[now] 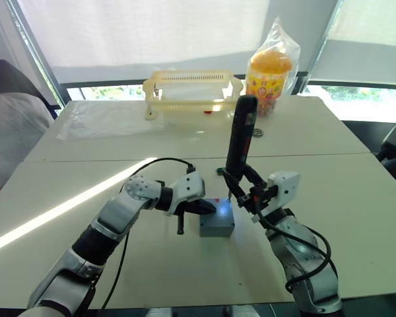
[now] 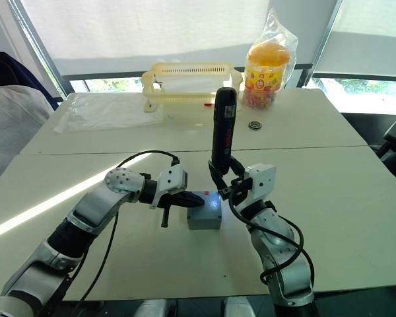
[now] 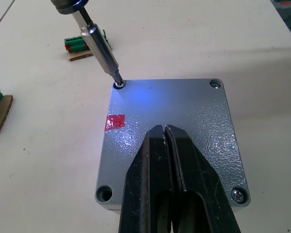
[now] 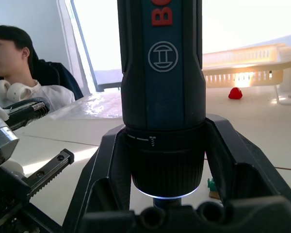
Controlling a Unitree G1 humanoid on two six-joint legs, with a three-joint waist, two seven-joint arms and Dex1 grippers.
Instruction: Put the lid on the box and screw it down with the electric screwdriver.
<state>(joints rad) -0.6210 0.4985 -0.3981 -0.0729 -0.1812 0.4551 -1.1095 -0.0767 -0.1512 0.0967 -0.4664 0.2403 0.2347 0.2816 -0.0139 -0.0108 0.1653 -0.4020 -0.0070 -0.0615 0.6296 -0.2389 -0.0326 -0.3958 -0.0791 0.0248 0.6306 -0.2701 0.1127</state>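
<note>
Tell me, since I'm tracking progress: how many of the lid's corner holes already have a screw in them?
2, plus one being worked: screws and sit in two corners of the lid; the electric screwdriver bit covers a third; the fourth hole is empty.

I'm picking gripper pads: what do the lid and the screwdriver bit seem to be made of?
The lid looks like grey hammered-finish cast metal or painted plastic; its pebbled sheen leaves that open. The screwdriver bit looks like bare steel, smooth and shiny.

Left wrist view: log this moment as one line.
lid on box | left gripper shut, pressing lid | right gripper holds electric screwdriver upright | bit in corner screw
</note>
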